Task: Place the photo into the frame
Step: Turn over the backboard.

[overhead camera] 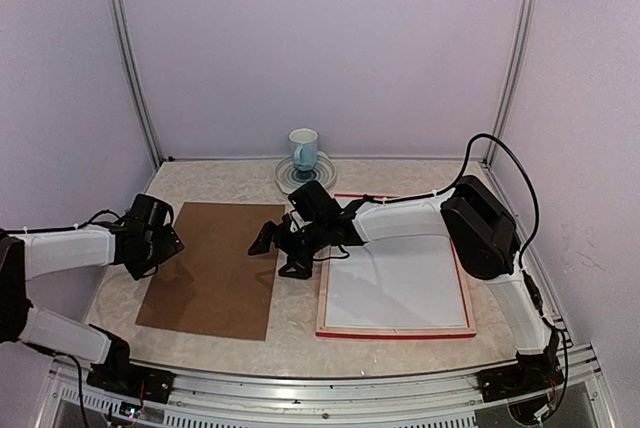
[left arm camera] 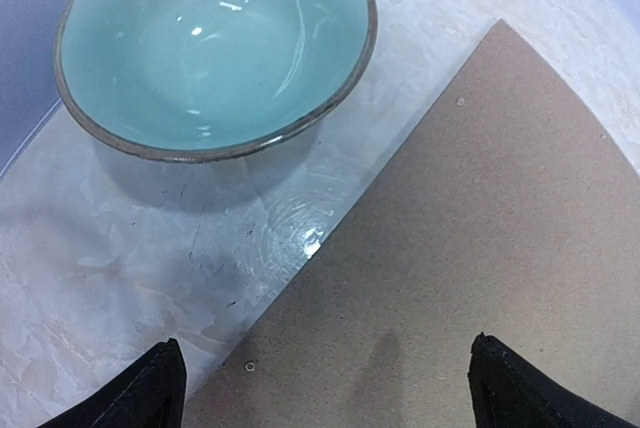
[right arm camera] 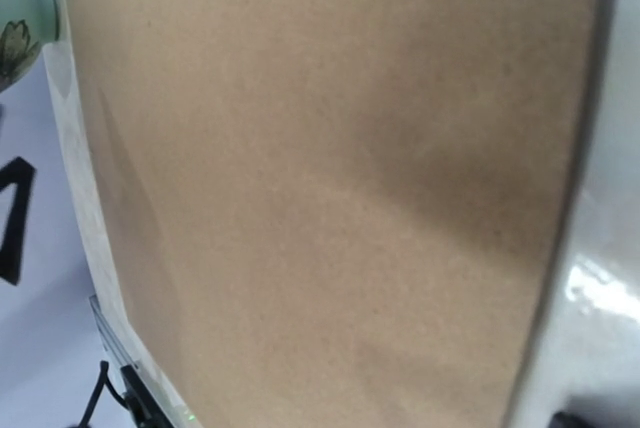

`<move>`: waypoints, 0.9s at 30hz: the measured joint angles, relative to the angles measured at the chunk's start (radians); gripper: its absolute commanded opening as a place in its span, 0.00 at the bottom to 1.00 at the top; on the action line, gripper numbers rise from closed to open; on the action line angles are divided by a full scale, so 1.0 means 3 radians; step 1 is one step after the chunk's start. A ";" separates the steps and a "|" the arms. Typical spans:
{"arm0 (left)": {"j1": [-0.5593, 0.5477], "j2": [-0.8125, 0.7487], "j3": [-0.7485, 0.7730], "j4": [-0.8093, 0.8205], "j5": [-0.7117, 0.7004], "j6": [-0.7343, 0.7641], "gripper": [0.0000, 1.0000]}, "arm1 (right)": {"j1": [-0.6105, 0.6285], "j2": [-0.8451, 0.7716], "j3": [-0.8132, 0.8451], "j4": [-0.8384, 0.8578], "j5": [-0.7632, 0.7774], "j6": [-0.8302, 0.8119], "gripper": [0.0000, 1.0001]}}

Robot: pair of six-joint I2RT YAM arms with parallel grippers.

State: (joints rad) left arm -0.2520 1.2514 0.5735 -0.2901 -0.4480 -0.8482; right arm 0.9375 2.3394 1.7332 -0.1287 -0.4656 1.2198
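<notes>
The frame [overhead camera: 396, 332] lies flat on the right half of the table, pale rim up and red edge showing at the front. A plain white sheet [overhead camera: 400, 283] fills it; I cannot tell whether this is the photo, since no printed picture shows. My right gripper [overhead camera: 280, 253] hangs open and empty between the frame's left edge and the brown backing board [overhead camera: 215, 268]. Its wrist view shows mostly that board [right arm camera: 320, 188], not its fingers. My left gripper [overhead camera: 162, 240] [left arm camera: 325, 398] is open over the board's [left arm camera: 480, 238] left corner, holding nothing.
A teal bowl [left arm camera: 215, 43] sits on the marble tabletop [left arm camera: 120, 258] just beyond the board's left edge. A white and blue cup on a saucer [overhead camera: 303, 153] stands at the back centre. A pale green ceramic piece [right arm camera: 15, 33] shows at the right wrist view's corner.
</notes>
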 measured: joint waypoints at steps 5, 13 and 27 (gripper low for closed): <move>0.0001 0.0348 0.0001 -0.0042 -0.0014 -0.0001 0.98 | 0.0008 0.0019 0.0065 -0.0083 0.0025 -0.0014 0.99; 0.0022 0.0562 -0.0024 0.0121 0.0154 0.0000 0.97 | 0.0017 0.0047 0.0140 -0.0169 0.0048 -0.0038 0.99; 0.0045 0.0464 -0.0153 0.0346 0.0313 0.0042 0.97 | 0.0023 0.0261 0.0674 -0.0708 0.0229 -0.0070 0.99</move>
State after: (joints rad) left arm -0.2386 1.3907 0.5278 -0.1864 -0.3542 -0.8356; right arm 0.9443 2.4176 1.9354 -0.3412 -0.3969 1.1988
